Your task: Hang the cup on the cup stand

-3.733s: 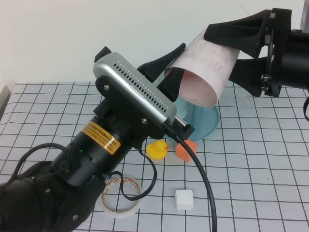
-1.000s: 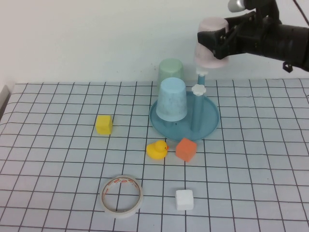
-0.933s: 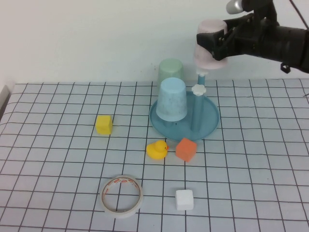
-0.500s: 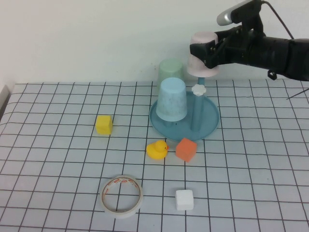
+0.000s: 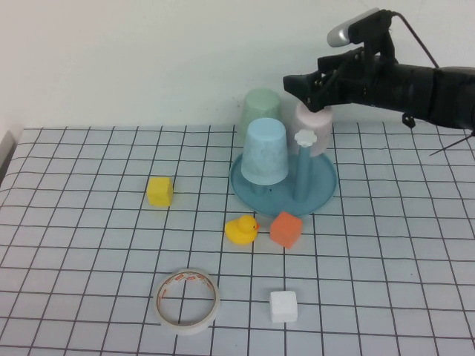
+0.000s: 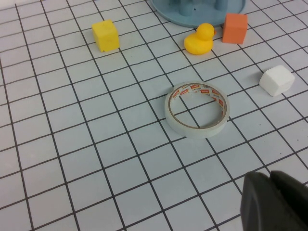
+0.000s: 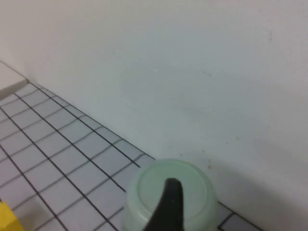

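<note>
Right jaws (image 5: 303,83) spread, empty, just above pink cup (image 5: 315,127) on cup stand (image 5: 323,194), left jaws (image 6: 269,202) shut, empty.

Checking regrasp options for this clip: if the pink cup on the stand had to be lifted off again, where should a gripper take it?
Probably across the pink cup's side wall, from above on the wall side. It sits upside down on a peg of the cup stand, the light blue cup close on its left. The right gripper hangs open just above; the left gripper is shut, parked.
</note>
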### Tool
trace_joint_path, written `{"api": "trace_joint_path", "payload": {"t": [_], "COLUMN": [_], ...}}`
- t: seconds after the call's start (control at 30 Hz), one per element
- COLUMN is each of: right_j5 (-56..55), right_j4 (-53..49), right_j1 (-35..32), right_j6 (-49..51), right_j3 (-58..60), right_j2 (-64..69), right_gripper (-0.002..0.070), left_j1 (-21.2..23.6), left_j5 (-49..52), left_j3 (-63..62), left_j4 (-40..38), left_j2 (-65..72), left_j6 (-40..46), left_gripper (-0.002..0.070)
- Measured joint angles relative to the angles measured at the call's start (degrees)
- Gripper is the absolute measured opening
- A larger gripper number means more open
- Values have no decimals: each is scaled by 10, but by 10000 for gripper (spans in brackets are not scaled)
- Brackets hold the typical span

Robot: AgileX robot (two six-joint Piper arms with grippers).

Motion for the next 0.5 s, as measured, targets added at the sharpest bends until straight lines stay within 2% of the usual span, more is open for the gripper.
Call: {"api": "trace_joint_path", "payload": {"t": [0.1,0.2,0.27,0.37,0.43,0.5], "right_j5": [10,11,21,58,105,175], "right_j4": [0,0,0,-15,-28,-41], "right_j1": [0,0,-4,-17,-34,-53], "right_j6": [30,92,141,227,269,299], "right_j3": [0,0,0,0,0,0], "right_j2": [-4,-19,-35,-73,-100,-122], "right_gripper": [636,543,428,160,69,33], "left_j1": [0,0,0,0,0,0], "left_j5": [0,0,0,1,6,14], "left_j3": [0,0,0,0,0,0], "left_j4": [0,0,0,1,2,2], "left_j2": [0,0,0,0,0,0], "left_j6": [0,0,0,5,12,13], "left_gripper": [0,0,0,0,0,0]}}
